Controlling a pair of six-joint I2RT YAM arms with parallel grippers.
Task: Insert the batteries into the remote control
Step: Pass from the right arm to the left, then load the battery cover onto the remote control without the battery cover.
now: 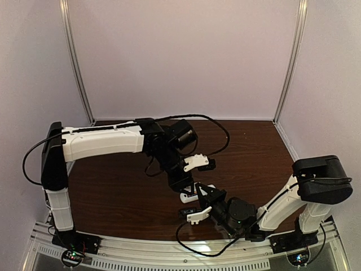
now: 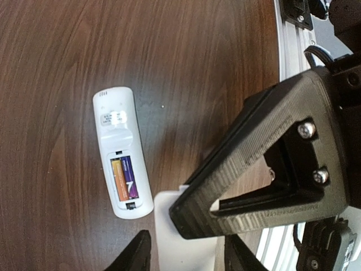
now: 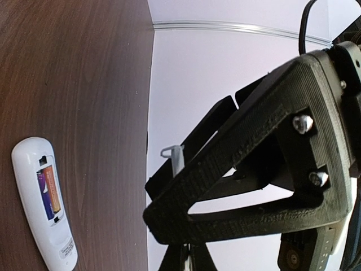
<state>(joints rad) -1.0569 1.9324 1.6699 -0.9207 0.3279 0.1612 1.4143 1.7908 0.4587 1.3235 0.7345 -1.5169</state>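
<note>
The remote control point(image 2: 121, 141) lies face down on the dark wood, its battery bay open. The batteries point(image 2: 124, 178) sit side by side in the bay; the right wrist view also shows the remote point(image 3: 28, 197) and batteries point(image 3: 49, 192). A loose white cover piece point(image 2: 169, 254) hangs beside the remote's lower end. My right gripper point(image 3: 188, 248) is shut on this cover, seen edge-on point(image 3: 179, 158). My left gripper point(image 2: 185, 234) stands open, one finger on each side of the cover, with small gaps. One black right finger point(image 2: 254, 141) crosses in front. From above, the arms mostly hide the remote point(image 1: 186, 197).
The brown table point(image 1: 113, 186) ends at a pale metal rail point(image 2: 287, 84) at the near edge, close to both grippers. White walls point(image 1: 186, 56) close off the back and sides. A black cable point(image 1: 217, 132) loops over the table behind the left arm.
</note>
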